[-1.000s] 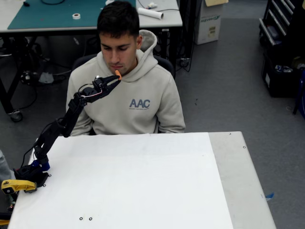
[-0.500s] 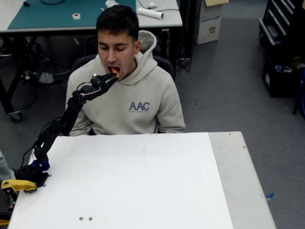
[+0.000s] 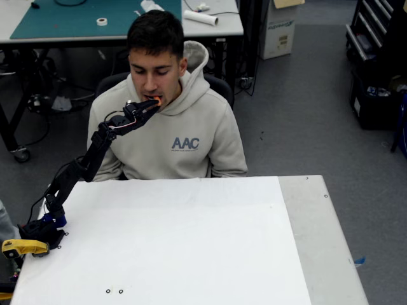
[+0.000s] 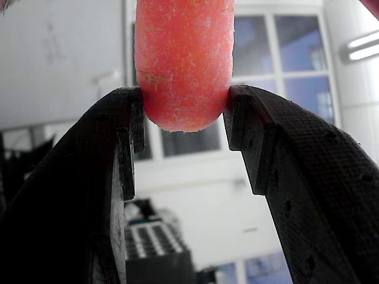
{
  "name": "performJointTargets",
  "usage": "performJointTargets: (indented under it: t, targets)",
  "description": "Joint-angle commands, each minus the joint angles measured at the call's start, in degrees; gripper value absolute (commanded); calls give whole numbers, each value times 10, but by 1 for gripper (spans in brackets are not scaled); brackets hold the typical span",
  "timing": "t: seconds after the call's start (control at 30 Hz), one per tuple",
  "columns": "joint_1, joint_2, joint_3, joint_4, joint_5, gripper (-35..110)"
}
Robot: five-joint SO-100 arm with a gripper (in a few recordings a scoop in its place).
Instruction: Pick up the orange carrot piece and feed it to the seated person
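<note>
The seated person (image 3: 172, 127) in a beige hoodie sits behind the white table (image 3: 191, 241). My black arm reaches up from the table's left edge toward the face. The gripper (image 3: 152, 104) is shut on the orange carrot piece (image 3: 156, 100), whose far end is at the person's mouth. In the wrist view the carrot piece (image 4: 183, 65) stands upright, pinched at its lower end between the two black fingertips (image 4: 133, 118); its upper end runs out of the frame.
A yellow handle (image 3: 24, 246) lies by the arm's base at the table's left edge. Behind the person stands a desk with a green mat (image 3: 76, 16). Grey floor lies to the right.
The gripper stayed with the carrot at the person's mouth. The mouth opened wide half a second ago and now has closed around the carrot's end.
</note>
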Motion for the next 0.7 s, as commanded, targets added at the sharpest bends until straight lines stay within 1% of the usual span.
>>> performJointTargets:
  t: [0.0,0.2,0.5,0.67]
  targets:
    - [-11,25,-52,-4,-8,-2]
    - [-21,33,-52,-4,-1,0]
    - [-17,35,-52,-4,-3,20]
    - [-16,35,-52,-4,-5,20]
